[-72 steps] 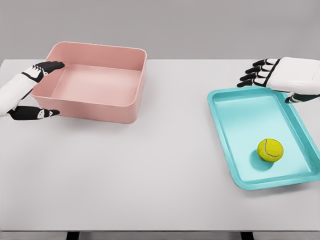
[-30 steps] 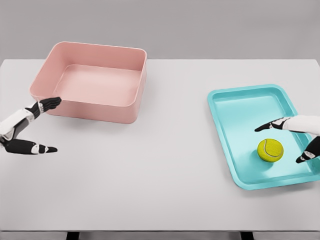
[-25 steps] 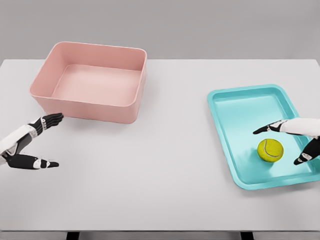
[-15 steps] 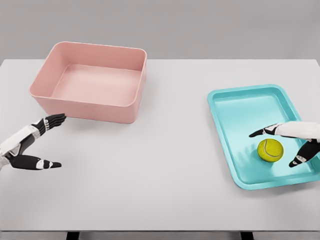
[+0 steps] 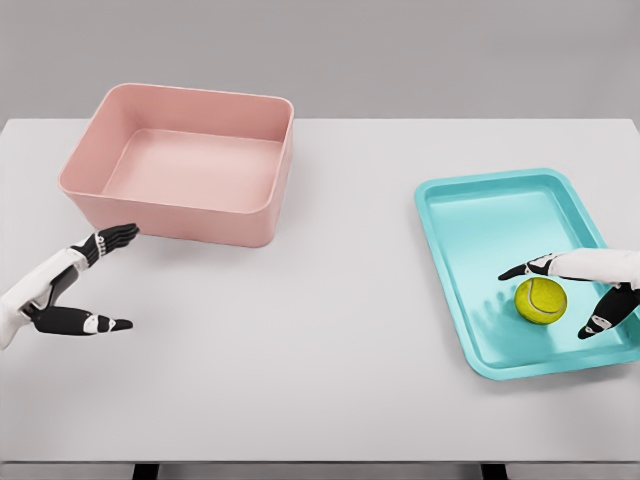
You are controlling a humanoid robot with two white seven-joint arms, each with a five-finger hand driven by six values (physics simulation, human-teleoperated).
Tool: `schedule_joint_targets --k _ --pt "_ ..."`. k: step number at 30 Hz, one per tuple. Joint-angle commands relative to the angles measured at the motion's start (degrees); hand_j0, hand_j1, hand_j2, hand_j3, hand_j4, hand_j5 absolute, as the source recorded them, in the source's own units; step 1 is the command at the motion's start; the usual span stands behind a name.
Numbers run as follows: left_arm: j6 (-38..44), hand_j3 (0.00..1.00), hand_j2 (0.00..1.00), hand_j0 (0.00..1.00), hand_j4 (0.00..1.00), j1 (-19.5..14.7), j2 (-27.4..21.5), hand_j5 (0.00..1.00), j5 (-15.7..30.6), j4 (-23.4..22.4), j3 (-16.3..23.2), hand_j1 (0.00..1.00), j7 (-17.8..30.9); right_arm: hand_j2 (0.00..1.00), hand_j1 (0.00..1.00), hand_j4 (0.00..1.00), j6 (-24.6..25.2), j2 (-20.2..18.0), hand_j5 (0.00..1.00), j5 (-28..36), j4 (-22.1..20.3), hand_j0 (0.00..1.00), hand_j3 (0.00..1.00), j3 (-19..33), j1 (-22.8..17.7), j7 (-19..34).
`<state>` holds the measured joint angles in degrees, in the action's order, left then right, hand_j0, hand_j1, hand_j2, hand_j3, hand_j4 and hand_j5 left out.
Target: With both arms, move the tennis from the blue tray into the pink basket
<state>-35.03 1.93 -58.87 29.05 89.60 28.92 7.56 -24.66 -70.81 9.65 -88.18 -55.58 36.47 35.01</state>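
The right hand (image 5: 590, 285) has dropped from above the tray's far edge to ball level and, over the last sec, slid in toward the ball (image 5: 541, 300): the fingers (image 5: 525, 270) now reach past the ball on its far side, the thumb sits on its near-right side, so the ball lies btwn them. Fingers are wide, holding nothing; whether any tip touches the ball I can't tell. The ball hasn't shifted; it sits in the near part of the blue tray (image 5: 480, 230), tray unmoved too. Meaning: the grasp is set up but not closed, approx. the first step of the task, and the next move is prob. curling thumb and fingers onto the ball. Risk: a round ball can squirt out toward the tray rim if one side makes contact first. The left hand (image 5: 65, 295) has pulled back from the basket (image 5: 190, 165), where it earlier bracketed the left wall, and now hovers over the desk (image 5: 300, 330) near the basket's near-left corner, fingers spread, empty, fingertips just short of the wall. That looks like waiting for a handover, since basket and tray are well apart. Basket is empty, upright. Desk is plain light grey, smooth, w/ nothing else on it; behind it a flat grey wall, no other room detail visible.
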Motion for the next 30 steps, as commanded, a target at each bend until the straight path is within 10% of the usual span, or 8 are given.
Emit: schedule_joint_targets --k 1,16,30 --pt "0.03 1.0 1.0 1.0 1.0 0.0 0.07 1.0 0.13 -0.48 -0.17 1.0 0.0 0.99 0.99 0.99 0.14 0.23 0.99 -0.07 0.03 0.99 0.99 0.03 0.0 -0.01" --pt "0.03 1.0 1.0 1.0 1.0 0.0 0.51 1.0 -0.13 -0.92 -0.17 1.0 -0.09 0.99 0.99 0.99 0.49 1.46 0.99 -1.57 0.91 0.99 0.99 0.03 0.0 -0.01" --pt "0.03 1.0 1.0 1.0 1.0 0.0 0.69 1.0 -0.22 -0.92 -0.17 1.0 -0.18 0.59 0.59 0.59 0.66 2.69 0.59 -3.06 0.65 0.59 0.59 0.03 0.0 -0.01"
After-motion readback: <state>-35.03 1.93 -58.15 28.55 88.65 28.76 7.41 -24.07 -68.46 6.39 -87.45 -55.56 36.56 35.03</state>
